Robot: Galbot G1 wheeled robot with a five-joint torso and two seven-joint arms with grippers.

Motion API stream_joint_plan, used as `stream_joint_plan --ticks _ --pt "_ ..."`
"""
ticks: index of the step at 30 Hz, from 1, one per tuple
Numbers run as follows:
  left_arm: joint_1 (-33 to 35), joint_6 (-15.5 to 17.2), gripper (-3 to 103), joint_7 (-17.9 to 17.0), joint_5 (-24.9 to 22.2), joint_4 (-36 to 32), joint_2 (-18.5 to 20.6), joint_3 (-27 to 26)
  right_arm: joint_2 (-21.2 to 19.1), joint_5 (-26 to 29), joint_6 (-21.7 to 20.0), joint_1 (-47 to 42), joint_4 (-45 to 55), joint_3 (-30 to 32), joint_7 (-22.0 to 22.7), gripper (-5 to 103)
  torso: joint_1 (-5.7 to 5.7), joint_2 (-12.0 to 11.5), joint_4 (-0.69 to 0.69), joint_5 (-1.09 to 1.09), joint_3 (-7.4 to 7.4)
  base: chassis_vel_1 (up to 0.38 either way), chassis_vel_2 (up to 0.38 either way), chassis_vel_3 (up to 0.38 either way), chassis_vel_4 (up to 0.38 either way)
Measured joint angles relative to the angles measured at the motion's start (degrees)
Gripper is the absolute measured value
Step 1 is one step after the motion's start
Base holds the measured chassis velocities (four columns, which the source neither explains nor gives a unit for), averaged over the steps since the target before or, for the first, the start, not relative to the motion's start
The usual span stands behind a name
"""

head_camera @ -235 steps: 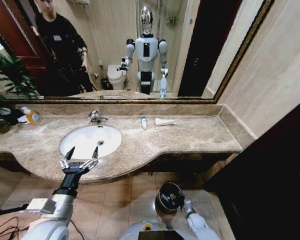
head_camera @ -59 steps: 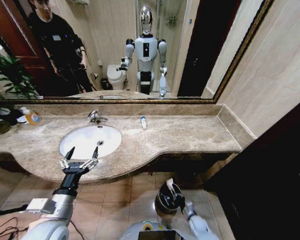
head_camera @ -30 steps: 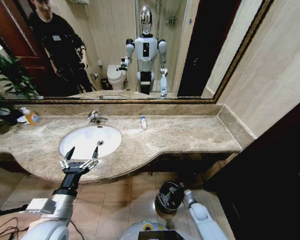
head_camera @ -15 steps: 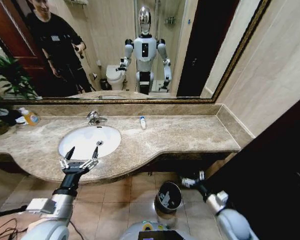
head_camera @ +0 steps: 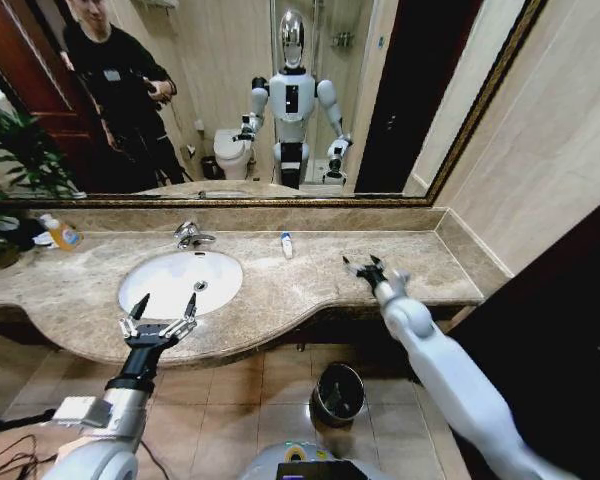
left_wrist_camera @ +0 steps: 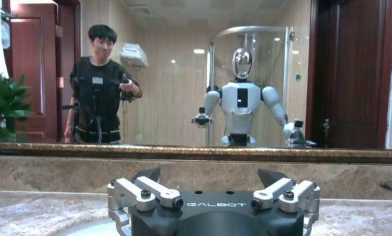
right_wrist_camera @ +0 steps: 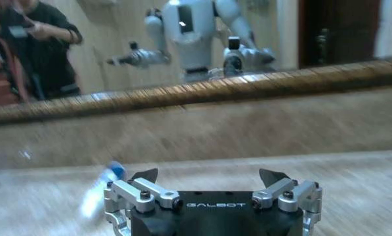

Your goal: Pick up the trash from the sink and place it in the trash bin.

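Note:
A small white tube with a blue end (head_camera: 287,244) lies on the beige countertop (head_camera: 280,290), behind and to the right of the white oval sink (head_camera: 170,282). The right wrist view shows it as a blurred white-and-blue tube (right_wrist_camera: 99,191) ahead of the fingers. My right gripper (head_camera: 365,267) hovers open and empty over the right part of the counter, right of the tube. My left gripper (head_camera: 162,308) is open and empty over the counter's front edge, just before the basin. The black trash bin (head_camera: 338,392) stands on the floor tiles below the counter.
A chrome faucet (head_camera: 191,235) rises behind the basin. A yellow-orange soap bottle (head_camera: 64,235) and a plant (head_camera: 15,150) are at the far left. A large mirror (head_camera: 280,100) backs the counter, and a dark cabinet (head_camera: 555,330) closes off the right side.
My right arm has come up from the trash bin on the floor to above the counter, its gripper now empty. The left arm has not moved.

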Motion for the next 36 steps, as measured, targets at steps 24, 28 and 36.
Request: stream_joint_plan --ticks 24,28,36 --pt "0.0 0.0 100 -0.01 0.0 0.0 0.0 0.0 13.05 -4.17 -2.26 22.97 -25.54 -24.17 2.22 100 -0.02 0.01 -0.01 -0.01 -0.01 0.0 0.0 0.0 0.0" --pt "0.0 0.0 100 -0.01 0.0 0.0 0.0 0.0 15.56 -4.76 -1.81 23.97 -28.68 -24.39 3.01 100 -0.01 0.01 -0.01 -0.02 -0.01 0.0 0.0 0.0 0.0" --pt "0.0 0.0 100 -0.01 0.0 0.0 0.0 0.0 19.51 -4.08 -1.75 25.0 -32.84 -24.16 4.74 100 -0.01 0.01 0.0 0.0 -0.01 0.0 0.0 0.0 0.0"
